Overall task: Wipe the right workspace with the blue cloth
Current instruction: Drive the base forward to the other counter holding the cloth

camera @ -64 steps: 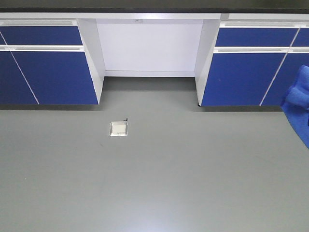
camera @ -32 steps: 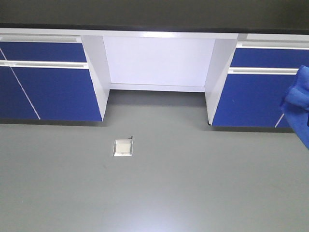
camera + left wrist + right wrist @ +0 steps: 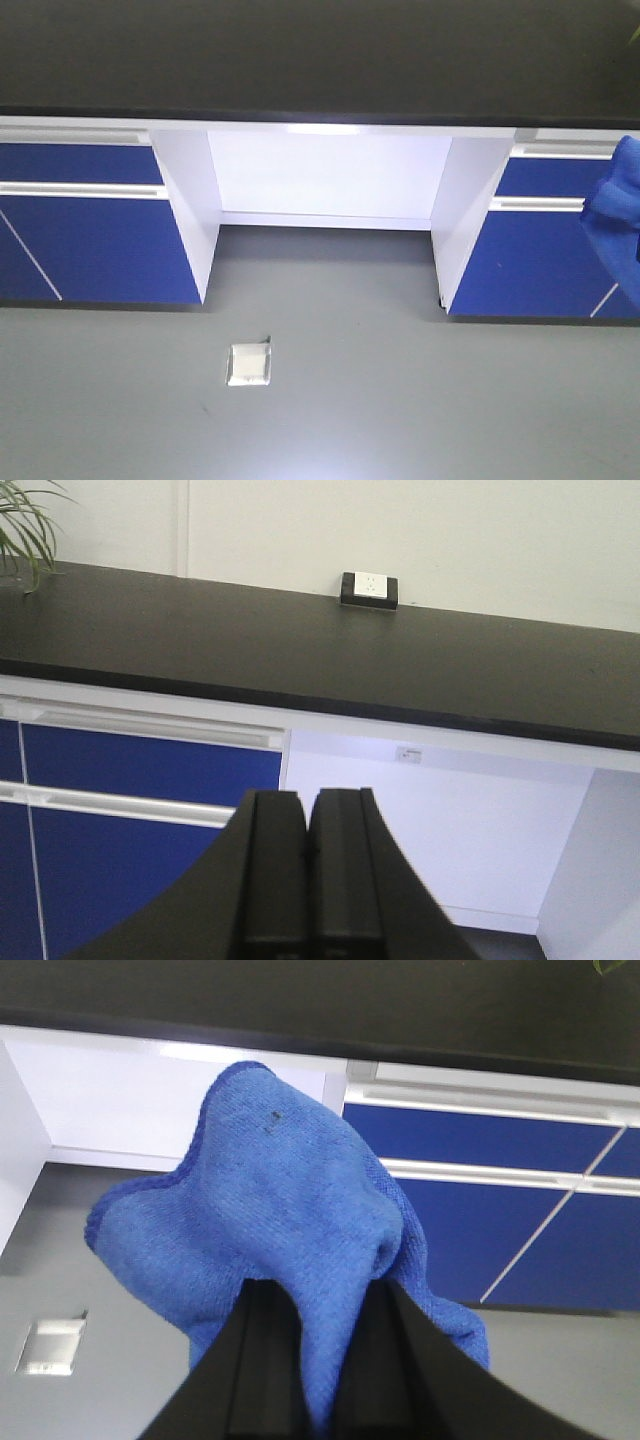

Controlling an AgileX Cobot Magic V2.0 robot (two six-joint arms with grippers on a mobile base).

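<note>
The blue cloth (image 3: 280, 1200) hangs bunched and wrinkled from my right gripper (image 3: 320, 1292), whose black fingers are shut on a fold of it. In the front view the blue cloth (image 3: 618, 205) shows only at the right edge, in the air in front of the cabinets. The right workspace (image 3: 220, 630) is a wide matte black countertop ahead, carrying a small black box with a white face (image 3: 369, 589) by the wall. It also spans the top of the front view as the right workspace (image 3: 300, 60). My left gripper (image 3: 307, 810) is shut with nothing in it, above counter level.
Blue cabinet fronts (image 3: 90, 235) with white rails flank a white knee recess (image 3: 325, 175) under the counter. A small metal floor plate (image 3: 249, 364) sits in the grey floor (image 3: 400, 400). Plant leaves (image 3: 20, 525) hang over the counter's far left end.
The counter, cabinets and floor plate have slid down the front view and more black countertop shows at the top. The blue cloth stays at the right edge.
</note>
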